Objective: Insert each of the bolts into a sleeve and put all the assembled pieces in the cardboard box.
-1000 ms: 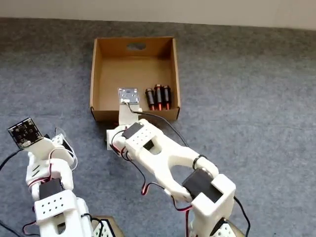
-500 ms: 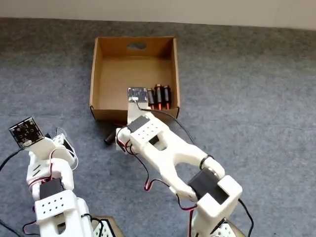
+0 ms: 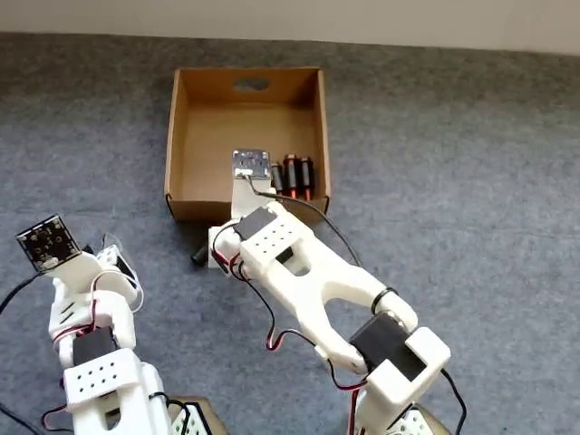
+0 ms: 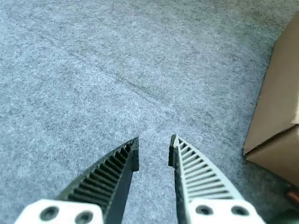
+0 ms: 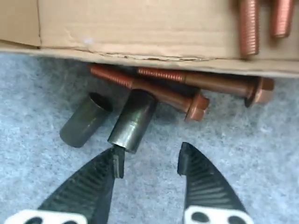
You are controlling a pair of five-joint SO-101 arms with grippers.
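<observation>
On the carpet against the front wall of the cardboard box (image 5: 140, 28) lie two copper bolts, one nearer (image 5: 154, 93) and one closer to the wall (image 5: 210, 83). Two dark sleeves lie beside them. The longer sleeve (image 5: 133, 122) has its far end against the nearer bolt, and the shorter one (image 5: 85, 120) lies apart from it. My right gripper (image 5: 150, 161) hovers open just short of the longer sleeve, one fingertip touching its near end. In the high view three assembled pieces (image 3: 292, 178) lie inside the box (image 3: 169, 136). My left gripper (image 4: 154, 149) is slightly open over bare carpet.
The box corner (image 4: 280, 112) stands off to one side of my left gripper. One sleeve (image 3: 201, 256) pokes out beside the right arm's wrist (image 3: 263, 240). Grey carpet (image 3: 471, 181) stretches wide to the right of the box.
The right arm's wrist has shifted right and a little toward the box, uncovering a sleeve on the carpet. The left arm has stayed put.
</observation>
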